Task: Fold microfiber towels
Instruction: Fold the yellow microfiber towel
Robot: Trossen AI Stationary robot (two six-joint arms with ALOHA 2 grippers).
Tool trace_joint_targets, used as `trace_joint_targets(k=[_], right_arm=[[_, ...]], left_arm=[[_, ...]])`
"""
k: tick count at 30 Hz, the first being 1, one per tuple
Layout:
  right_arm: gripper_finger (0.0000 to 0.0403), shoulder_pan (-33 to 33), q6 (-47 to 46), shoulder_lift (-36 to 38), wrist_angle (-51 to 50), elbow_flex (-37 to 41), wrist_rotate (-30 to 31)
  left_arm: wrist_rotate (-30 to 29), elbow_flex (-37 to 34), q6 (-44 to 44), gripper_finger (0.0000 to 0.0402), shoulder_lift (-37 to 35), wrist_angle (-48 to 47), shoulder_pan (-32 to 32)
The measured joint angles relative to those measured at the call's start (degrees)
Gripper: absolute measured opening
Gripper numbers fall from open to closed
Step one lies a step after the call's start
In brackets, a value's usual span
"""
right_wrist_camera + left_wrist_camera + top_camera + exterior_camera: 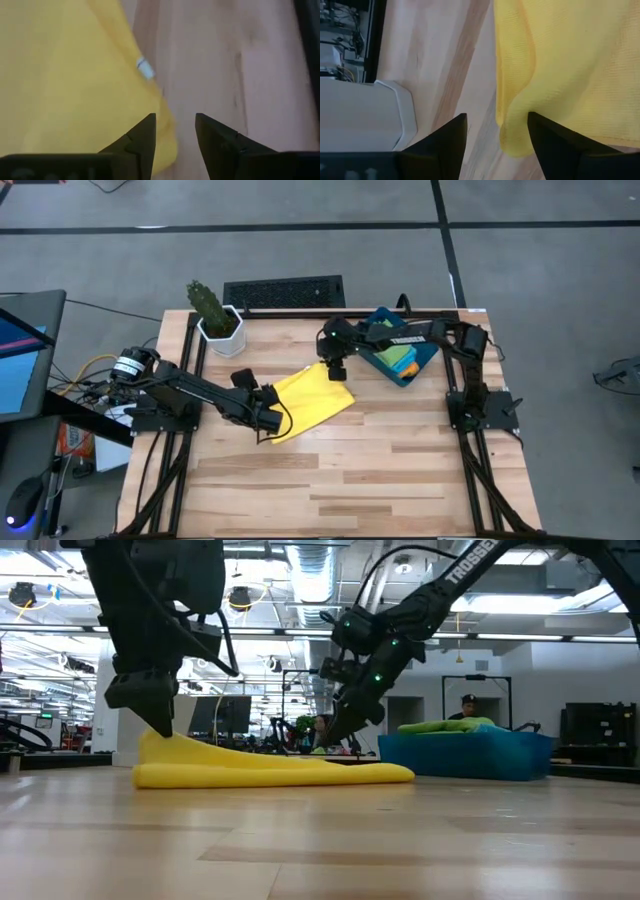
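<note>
Yellow towel (312, 401) corners sit half hidden behind both open claws.

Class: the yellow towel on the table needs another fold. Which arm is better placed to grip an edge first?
Probably the left: the left gripper is open and already straddles the yellow towel edge, while the right gripper, also open, is at its corner, partly over bare wood.
</note>
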State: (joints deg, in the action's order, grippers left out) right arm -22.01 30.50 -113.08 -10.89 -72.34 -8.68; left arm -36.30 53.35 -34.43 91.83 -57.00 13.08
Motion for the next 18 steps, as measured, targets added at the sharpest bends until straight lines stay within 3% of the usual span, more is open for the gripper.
trace_joint_targets(k=[2, 6, 9, 14, 18], right_arm=[[0.0163, -0.17, -0.26, -0.83, 0.77, -0.62, 0.03], [0.0163, -0.75, -2.68, -0.98, -8.72, -2.55, -2.06], [0.0157, -0.63, -4.91, 0.6, -18.74, -2.47, -8.71], [0.0135, 1.13, -10.49, 3.36, -24.97, 1.04, -22.21], [0.0113, 4.55, -13.25, 5.14, -22.0, 7.68, -19.43]], left_arm=[[-0.06, -0.26, 0.76, 0.0203, 0.0, 0.13, 0.0], [-0.1, -1.07, 0.97, 0.0203, 0.0, 1.07, 0.0], [-0.05, -1.46, 1.29, 0.0203, 0.0, 1.52, 0.0], [-0.33, -1.98, 2.39, 0.0203, 0.0, 1.6, 0.0], [-0.42, -1.96, 4.82, 0.0203, 0.0, 3.43, 0.0]])
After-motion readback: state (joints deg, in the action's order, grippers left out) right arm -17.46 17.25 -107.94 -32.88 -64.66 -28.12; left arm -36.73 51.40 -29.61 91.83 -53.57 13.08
